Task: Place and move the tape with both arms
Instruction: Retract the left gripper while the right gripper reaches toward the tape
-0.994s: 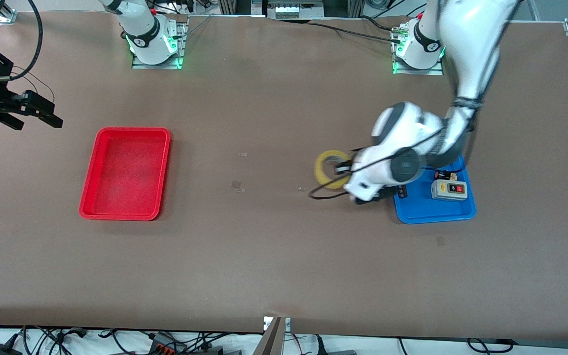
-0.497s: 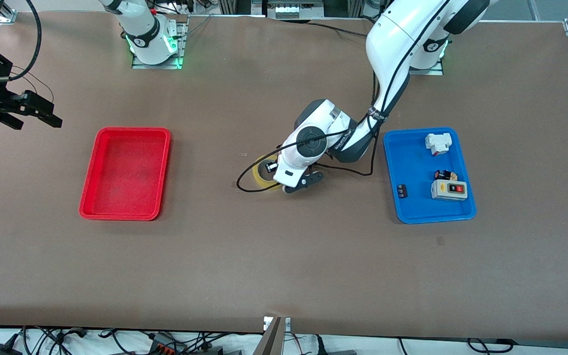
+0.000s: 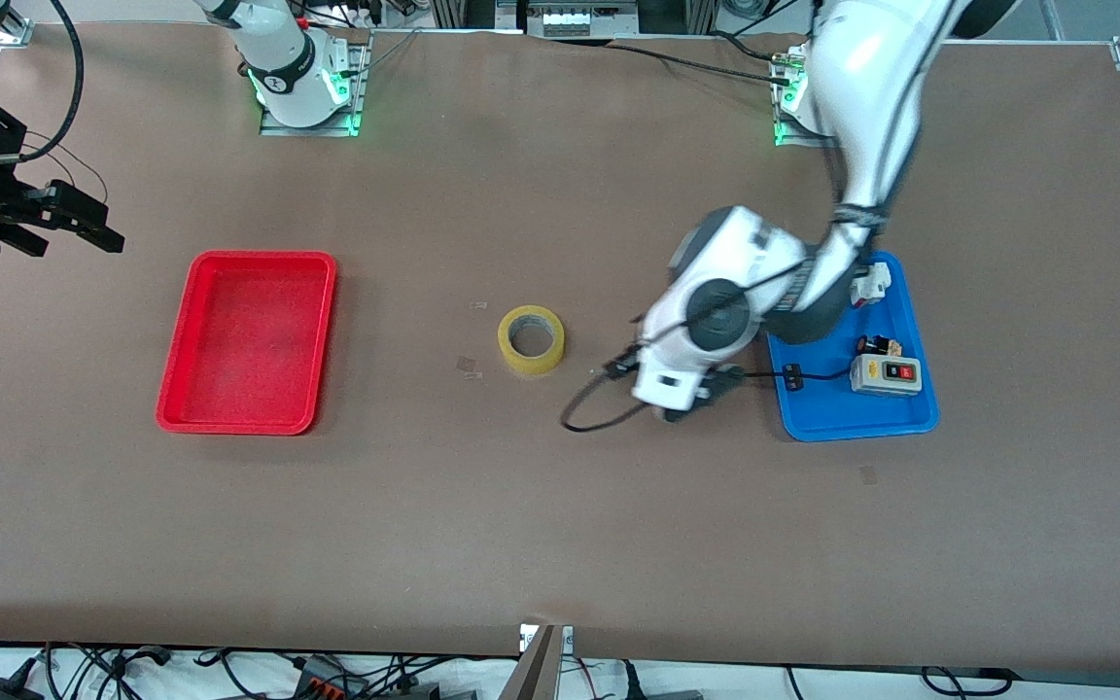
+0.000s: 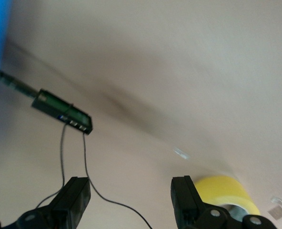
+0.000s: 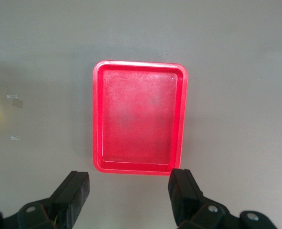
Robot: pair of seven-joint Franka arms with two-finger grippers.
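Note:
The tape (image 3: pixel 531 339), a yellow-tan ring, lies flat on the brown table near its middle, between the red tray (image 3: pixel 176 340) and the blue tray (image 3: pixel 861 428). My left gripper (image 3: pixel 667 394) is open and empty, low over the table between the tape and the blue tray. In the left wrist view the tape (image 4: pixel 224 193) sits just outside one finger of the left gripper (image 4: pixel 131 200). My right gripper (image 3: pixel 64 219) is open and empty, and waits high over the right arm's end of the table. The right wrist view shows it (image 5: pixel 129 191) above the red tray (image 5: pixel 140 117).
The blue tray holds a grey switch box (image 3: pixel 886 374), a white part (image 3: pixel 866 282) and a small black piece (image 3: pixel 792 376). The red tray is empty. A black cable (image 3: pixel 589 413) loops down from the left wrist over the table.
The left gripper carried the tape from beside the blue tray to the table's middle, let it go, and moved back toward the blue tray. The right arm has not moved.

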